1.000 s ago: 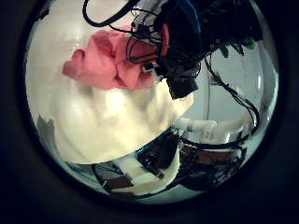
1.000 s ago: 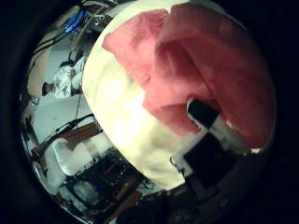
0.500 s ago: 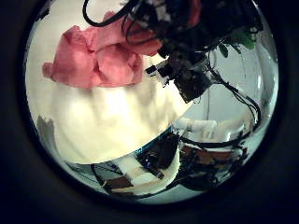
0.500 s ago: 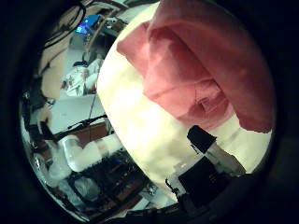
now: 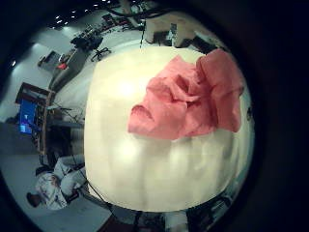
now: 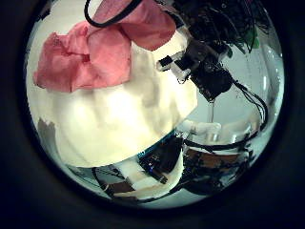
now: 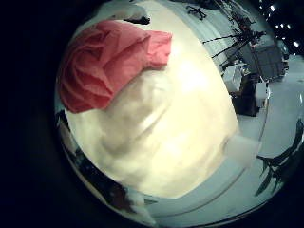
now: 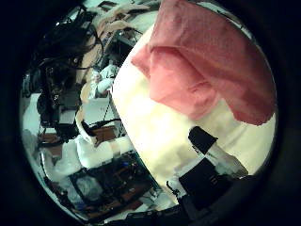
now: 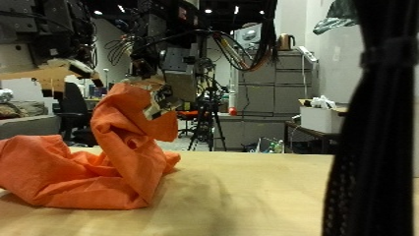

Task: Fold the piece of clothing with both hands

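An orange piece of clothing [image 9: 79,167] lies crumpled on the pale tabletop [image 9: 262,202]. One part of it is pulled up into a peak [image 9: 131,123]. A hand [image 9: 157,93] at the top of that peak has its fingers curled round the cloth. In the left thumb side view this is the right hand [image 6: 205,67], holding the raised flap [image 6: 143,24] above the rest of the garment [image 6: 76,57]. The flap [image 8: 202,56] hangs close to the right palm, and one finger [image 8: 209,143] shows below it. The left hand is over the table, and its fingers do not show.
The garment [image 5: 183,97] takes up one end of the round-looking tabletop [image 5: 145,164]. Beyond the table's edge stand racks, stands and cabinets [image 9: 249,88]. A dark bundle [image 9: 374,118] hangs close to the outside camera.
The right hand has risen with the cloth's edge, and the flap now hangs higher off the table. The heap below has been drawn out and shifted across the tabletop.
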You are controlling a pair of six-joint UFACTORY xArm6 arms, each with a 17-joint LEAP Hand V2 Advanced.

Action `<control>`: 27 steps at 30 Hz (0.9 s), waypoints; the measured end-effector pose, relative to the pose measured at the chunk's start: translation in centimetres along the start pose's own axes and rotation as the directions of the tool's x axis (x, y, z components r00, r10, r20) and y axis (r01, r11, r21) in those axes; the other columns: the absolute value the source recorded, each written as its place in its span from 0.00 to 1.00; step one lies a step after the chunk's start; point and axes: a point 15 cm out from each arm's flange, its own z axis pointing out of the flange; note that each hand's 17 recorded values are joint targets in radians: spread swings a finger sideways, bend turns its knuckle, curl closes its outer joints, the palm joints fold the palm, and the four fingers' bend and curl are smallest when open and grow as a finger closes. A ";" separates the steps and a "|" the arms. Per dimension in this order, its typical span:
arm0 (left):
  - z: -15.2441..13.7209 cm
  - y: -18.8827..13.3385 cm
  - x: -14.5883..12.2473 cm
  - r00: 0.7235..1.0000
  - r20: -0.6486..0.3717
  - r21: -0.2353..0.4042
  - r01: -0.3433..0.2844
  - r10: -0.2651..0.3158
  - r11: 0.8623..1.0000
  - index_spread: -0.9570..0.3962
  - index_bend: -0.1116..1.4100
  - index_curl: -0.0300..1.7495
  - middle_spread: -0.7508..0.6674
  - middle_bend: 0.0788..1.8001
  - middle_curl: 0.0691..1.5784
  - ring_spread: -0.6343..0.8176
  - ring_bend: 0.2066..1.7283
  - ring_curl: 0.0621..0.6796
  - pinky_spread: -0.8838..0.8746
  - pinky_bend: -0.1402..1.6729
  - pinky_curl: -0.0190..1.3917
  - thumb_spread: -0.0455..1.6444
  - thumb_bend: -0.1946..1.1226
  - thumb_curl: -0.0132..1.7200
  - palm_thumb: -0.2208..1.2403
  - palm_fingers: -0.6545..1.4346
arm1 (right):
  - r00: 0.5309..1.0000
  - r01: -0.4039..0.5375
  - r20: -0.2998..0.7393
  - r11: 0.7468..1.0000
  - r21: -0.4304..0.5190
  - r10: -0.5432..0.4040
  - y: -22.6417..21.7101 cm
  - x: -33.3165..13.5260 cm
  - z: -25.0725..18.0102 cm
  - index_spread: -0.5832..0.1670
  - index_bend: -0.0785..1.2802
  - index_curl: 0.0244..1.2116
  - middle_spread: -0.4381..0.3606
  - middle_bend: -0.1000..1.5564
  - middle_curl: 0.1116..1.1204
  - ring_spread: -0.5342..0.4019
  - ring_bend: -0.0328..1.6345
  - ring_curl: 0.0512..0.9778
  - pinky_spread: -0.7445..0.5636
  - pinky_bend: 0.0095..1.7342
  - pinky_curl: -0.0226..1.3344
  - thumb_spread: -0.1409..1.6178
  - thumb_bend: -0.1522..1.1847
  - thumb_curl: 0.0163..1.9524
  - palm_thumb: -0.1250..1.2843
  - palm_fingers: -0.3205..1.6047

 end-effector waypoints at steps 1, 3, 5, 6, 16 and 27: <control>0.0 0.0 0.2 1.000 0.000 0.001 -0.002 0.002 1.000 0.73 0.18 0.18 0.74 0.06 0.14 0.83 0.13 0.27 0.82 0.20 0.25 0.55 0.12 0.18 0.18 0.30 | 1.000 0.002 -0.001 1.000 0.004 -0.002 -0.1 0.0 -0.1 0.16 0.14 0.14 0.53 0.16 0.16 0.73 0.33 0.23 0.79 0.39 0.23 0.56 0.09 0.31 0.74 0.12; -0.1 -0.1 0.6 1.000 0.000 0.003 -0.009 0.009 1.000 0.73 0.18 0.18 0.74 0.06 0.14 0.83 0.13 0.27 0.82 0.20 0.25 0.55 0.12 0.18 0.18 0.30 | 1.000 0.003 -0.002 1.000 0.006 -0.003 -0.1 0.0 -0.2 0.17 0.14 0.13 0.53 0.16 0.16 0.72 0.33 0.23 0.79 0.39 0.23 0.56 0.10 0.31 0.74 0.12; -0.1 0.0 0.7 1.000 0.000 0.005 -0.006 0.006 1.000 0.73 0.18 0.18 0.74 0.06 0.14 0.82 0.13 0.27 0.82 0.20 0.25 0.55 0.12 0.18 0.18 0.30 | 1.000 0.000 -0.002 1.000 0.010 0.000 -0.1 0.2 -0.4 0.17 0.14 0.12 0.53 0.16 0.15 0.72 0.33 0.23 0.78 0.38 0.23 0.56 0.10 0.31 0.74 0.12; -0.1 0.1 0.8 1.000 0.000 0.004 -0.002 0.002 1.000 0.73 0.18 0.18 0.74 0.06 0.14 0.82 0.13 0.27 0.82 0.20 0.25 0.55 0.12 0.18 0.18 0.30 | 1.000 0.001 -0.002 1.000 0.012 -0.001 -0.1 0.2 -0.4 0.17 0.14 0.12 0.53 0.16 0.15 0.72 0.33 0.23 0.78 0.38 0.23 0.56 0.10 0.31 0.74 0.12; 0.1 -2.1 2.3 0.999 0.001 0.121 0.036 -0.037 0.992 0.73 0.17 0.17 0.77 0.07 0.15 0.82 0.14 0.27 0.81 0.20 0.25 0.56 0.13 0.19 0.19 0.31 | 1.000 0.008 0.001 1.000 0.014 -0.008 -0.2 -0.2 -0.4 0.19 0.15 0.11 0.52 0.16 0.15 0.70 0.34 0.23 0.77 0.38 0.23 0.56 0.10 0.32 0.75 0.13; 3.1 -3.7 1.0 0.993 0.029 0.103 0.110 -0.114 0.988 0.75 0.18 0.18 0.77 0.07 0.16 0.82 0.14 0.27 0.82 0.21 0.25 0.57 0.13 0.19 0.22 0.31 | 1.000 0.009 0.006 1.000 0.022 -0.010 0.0 -0.4 -1.2 0.21 0.15 0.12 0.50 0.17 0.15 0.67 0.34 0.23 0.77 0.38 0.23 0.57 0.10 0.32 0.76 0.14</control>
